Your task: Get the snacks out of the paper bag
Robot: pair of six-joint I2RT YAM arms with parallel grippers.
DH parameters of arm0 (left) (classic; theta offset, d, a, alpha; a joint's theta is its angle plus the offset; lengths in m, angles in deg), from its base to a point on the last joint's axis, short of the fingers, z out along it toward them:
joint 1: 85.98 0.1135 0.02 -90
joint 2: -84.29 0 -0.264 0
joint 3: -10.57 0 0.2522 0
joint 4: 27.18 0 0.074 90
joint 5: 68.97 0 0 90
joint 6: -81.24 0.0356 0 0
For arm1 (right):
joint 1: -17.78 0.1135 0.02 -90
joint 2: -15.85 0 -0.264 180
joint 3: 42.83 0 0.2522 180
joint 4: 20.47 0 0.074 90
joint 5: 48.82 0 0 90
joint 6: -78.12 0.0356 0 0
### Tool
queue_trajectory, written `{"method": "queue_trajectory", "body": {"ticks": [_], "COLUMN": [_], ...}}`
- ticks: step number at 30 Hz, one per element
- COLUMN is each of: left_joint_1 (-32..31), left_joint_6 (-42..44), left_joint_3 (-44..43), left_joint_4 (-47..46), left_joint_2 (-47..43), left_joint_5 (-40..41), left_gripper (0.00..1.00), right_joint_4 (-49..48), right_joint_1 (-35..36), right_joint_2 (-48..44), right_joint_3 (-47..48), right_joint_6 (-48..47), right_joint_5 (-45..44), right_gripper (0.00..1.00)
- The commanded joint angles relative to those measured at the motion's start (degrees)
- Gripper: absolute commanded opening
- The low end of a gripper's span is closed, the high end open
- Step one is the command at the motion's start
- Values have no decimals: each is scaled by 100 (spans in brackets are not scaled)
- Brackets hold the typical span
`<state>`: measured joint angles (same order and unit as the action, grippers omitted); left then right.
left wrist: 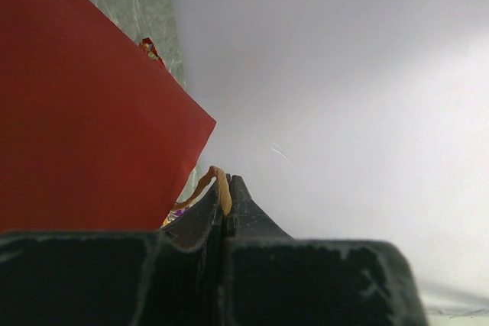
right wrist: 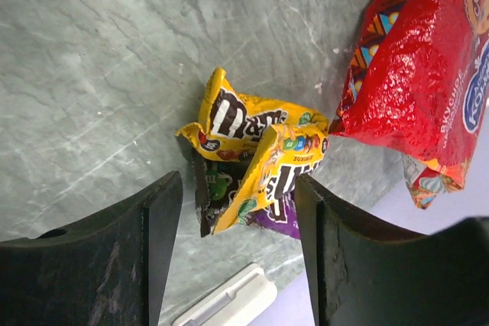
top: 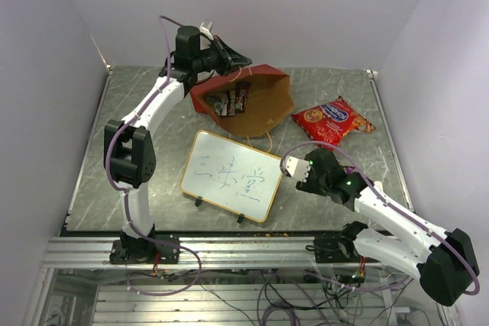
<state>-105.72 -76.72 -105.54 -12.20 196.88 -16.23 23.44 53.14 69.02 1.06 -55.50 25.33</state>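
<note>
The paper bag (top: 267, 112) lies tipped over at the far middle of the table (top: 137, 97). Its mouth faces me and the brown inside shows. A few dark packets (top: 229, 101) sit in it, near its red left wall. My left gripper (top: 233, 59) is above the middle of the bag's far edge, jaws pressed together on the bag's tan string handle (left wrist: 219, 185). The red chip bag (top: 334, 120) lies on the table just right of the paper bag. The whiteboard (top: 231, 175) stands nearer to me than the bag. My right gripper (top: 293, 166) hangs by its right edge, jaws spread wide. In my right wrist view, 2 yellow candy packets (right wrist: 260, 131) lie on the stone in that gap, with a purple and a dark one beneath. I cannot tell whether my fingers touch them.
</note>
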Motion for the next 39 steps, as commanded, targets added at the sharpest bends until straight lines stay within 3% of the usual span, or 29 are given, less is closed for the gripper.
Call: {"method": "queue_trajectory", "body": {"ticks": [1,4,9,20,26,31,39], "left_joint_1": [-62,-72,-120,-182,-246,-258,-288], "left_joint_6": [25,274,20,152,126,155,291], "left_joint_3": [-134,-276,-34,125,61,-45,-119], "left_joint_4": [-74,256,-68,34,52,57,274], "left_joint_2": [-276,-256,-323,-423,-399,-354,-405], "left_joint_5": [55,141,128,266,288,263,242], "left_gripper": [7,7,7,7,7,7,7], "right_joint_4": [70,-39,-380,-2801,-3340,-4130,-4340], "right_joint_1": [36,36,34,35,35,25,24], "right_joint_2": [38,130,440,1265,2139,2553,3223], "right_joint_3": [351,568,1061,1638,2533,2578,2690], "right_joint_6": [174,303,882,3390,3859,4326,4893], "right_joint_5": [482,733,1121,1183,763,1025,944], "right_gripper": [62,65,69,72,73,76,76]}}
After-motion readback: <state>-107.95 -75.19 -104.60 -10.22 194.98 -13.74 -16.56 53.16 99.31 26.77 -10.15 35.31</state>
